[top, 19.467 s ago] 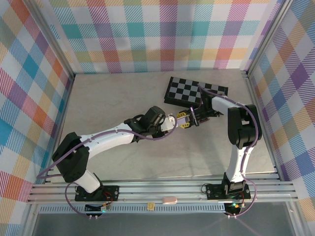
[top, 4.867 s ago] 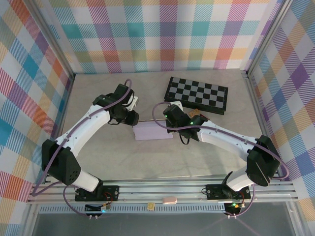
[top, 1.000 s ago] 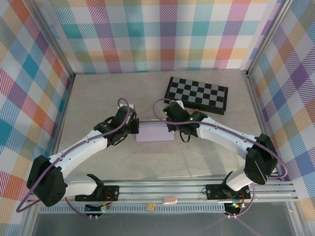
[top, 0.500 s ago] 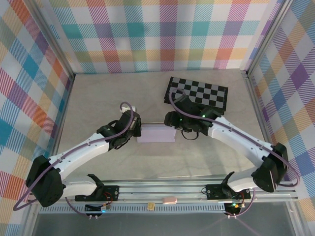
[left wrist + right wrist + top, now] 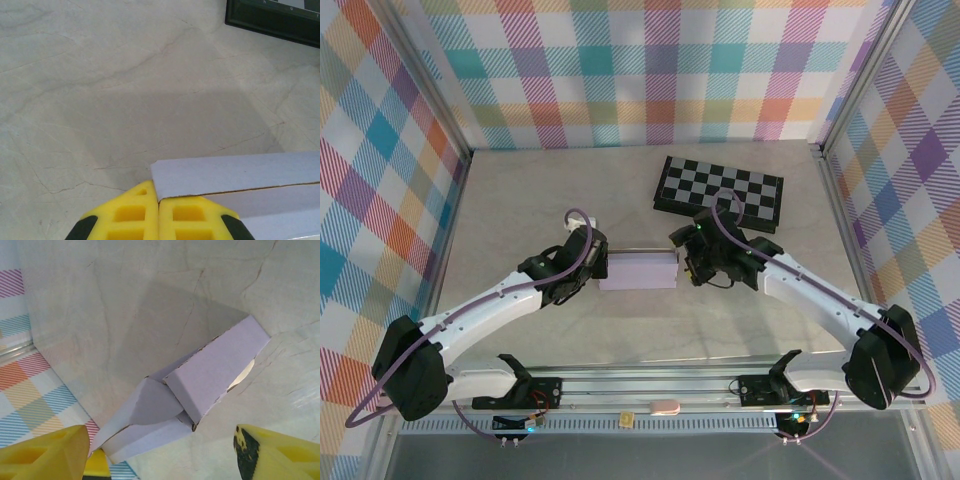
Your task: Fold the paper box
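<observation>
Paper box (image 5: 638, 270): pale lavender, folded into shape, lying near the middle of the desk (image 5: 520, 200) with its long side running 9 to 3 o'clock.
End flap (image 5: 152, 405): at the box's 3 o'clock end, not flush; dark gaps along its seams, whitish inside glimpsed beside it.
Left claw (image 5: 592, 268): at the box's 9 o'clock end, pads together and touching its corner; cannot tell whether a cardboard edge is nipped between them.
Right claw (image 5: 692, 265): just beside the 3 o'clock end, jaws wide apart, holding nothing.
Checkerboard (image 5: 720, 190): at 1 o'clock from the box, apart from it.
Risk 1: untucked flap likely to spring outward, with nothing pressing on it.
Risk 2: light box liable to slide or swivel toward 3 o'clock under a push from the left claw, with no counter-hold.
Risk 3: thin wall apt to crease if the right claw closes across the gaping end.
</observation>
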